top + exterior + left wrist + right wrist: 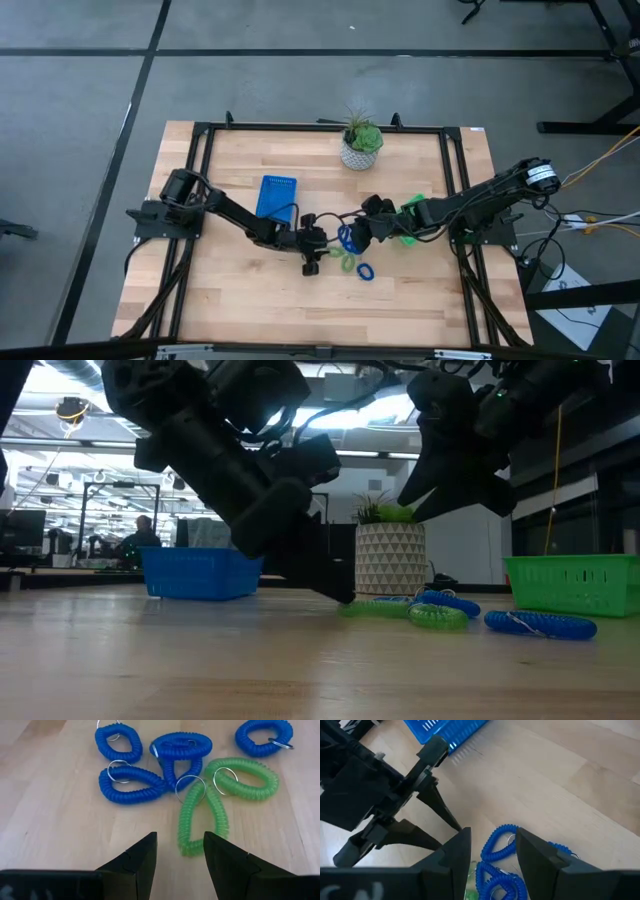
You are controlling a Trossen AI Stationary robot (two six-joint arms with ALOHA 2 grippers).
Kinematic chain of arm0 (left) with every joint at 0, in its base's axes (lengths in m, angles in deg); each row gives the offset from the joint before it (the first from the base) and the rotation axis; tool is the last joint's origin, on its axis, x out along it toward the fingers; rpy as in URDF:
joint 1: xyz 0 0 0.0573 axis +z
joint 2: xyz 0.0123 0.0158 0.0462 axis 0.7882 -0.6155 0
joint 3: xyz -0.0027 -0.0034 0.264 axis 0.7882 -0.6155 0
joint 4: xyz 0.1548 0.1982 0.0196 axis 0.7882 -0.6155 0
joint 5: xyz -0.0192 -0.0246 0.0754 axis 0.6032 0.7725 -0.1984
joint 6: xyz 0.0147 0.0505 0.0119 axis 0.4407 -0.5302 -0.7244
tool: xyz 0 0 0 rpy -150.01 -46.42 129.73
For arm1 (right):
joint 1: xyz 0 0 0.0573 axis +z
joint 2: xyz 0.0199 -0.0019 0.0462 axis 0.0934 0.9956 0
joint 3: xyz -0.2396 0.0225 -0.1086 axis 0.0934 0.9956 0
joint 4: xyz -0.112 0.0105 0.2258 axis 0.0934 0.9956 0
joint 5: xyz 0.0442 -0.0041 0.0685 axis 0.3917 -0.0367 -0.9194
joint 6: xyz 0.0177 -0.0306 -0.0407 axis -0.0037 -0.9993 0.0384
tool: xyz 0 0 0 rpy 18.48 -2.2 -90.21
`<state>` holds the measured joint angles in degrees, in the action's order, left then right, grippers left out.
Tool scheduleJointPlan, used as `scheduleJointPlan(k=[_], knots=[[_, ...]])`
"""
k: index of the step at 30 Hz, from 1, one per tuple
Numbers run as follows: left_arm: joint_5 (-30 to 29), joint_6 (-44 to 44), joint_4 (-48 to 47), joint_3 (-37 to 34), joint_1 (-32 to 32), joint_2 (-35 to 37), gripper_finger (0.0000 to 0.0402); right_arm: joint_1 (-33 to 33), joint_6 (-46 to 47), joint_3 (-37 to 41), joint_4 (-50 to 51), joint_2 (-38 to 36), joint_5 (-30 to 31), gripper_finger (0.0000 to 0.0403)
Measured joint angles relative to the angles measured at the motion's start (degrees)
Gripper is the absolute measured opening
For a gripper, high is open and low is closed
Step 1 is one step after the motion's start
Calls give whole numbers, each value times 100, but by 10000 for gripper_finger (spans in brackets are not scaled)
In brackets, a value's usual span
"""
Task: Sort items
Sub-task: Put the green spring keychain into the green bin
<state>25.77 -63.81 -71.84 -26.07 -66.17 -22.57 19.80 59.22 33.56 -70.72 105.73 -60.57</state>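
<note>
Several small coiled rings with metal key loops lie flat in a cluster on the wooden table (240, 300): blue rings (132, 785) and two light green ones (202, 817); one more blue ring (365, 271) lies slightly apart. My left gripper (180, 842) is open and low over the table. Its fingertips stand on either side of the near end of a green ring without touching it. My right gripper (492, 834) is open and hovers above the blue rings (500, 851), across from the left gripper (420, 795). In the low view the rings (440, 610) sit between both grippers.
A square blue tray (277, 197) stands left of the cluster toward the far side, and a green tray (412, 215) stands to its right under the right arm. A potted plant (360, 145) stands near the far edge. Bare wood lies along the near side.
</note>
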Motion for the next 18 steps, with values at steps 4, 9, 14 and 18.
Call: scheduleJointPlan(k=[4, 9, 14, 18], knots=[[73, 114, 7, 0, 0, 0, 157, 0, -105, 0, -35, 0, 4, 152], [138, 287, 43, 2, 0, -51, 157, 0, -113, 0, -34, 0, 7, 152], [380, 542, 41, 16, 50, -187, 157, -2, -113, 0, -30, 0, 5, 152], [637, 805, -30, 22, 105, -181, 157, -2, -115, 0, -29, -1, 5, 152]])
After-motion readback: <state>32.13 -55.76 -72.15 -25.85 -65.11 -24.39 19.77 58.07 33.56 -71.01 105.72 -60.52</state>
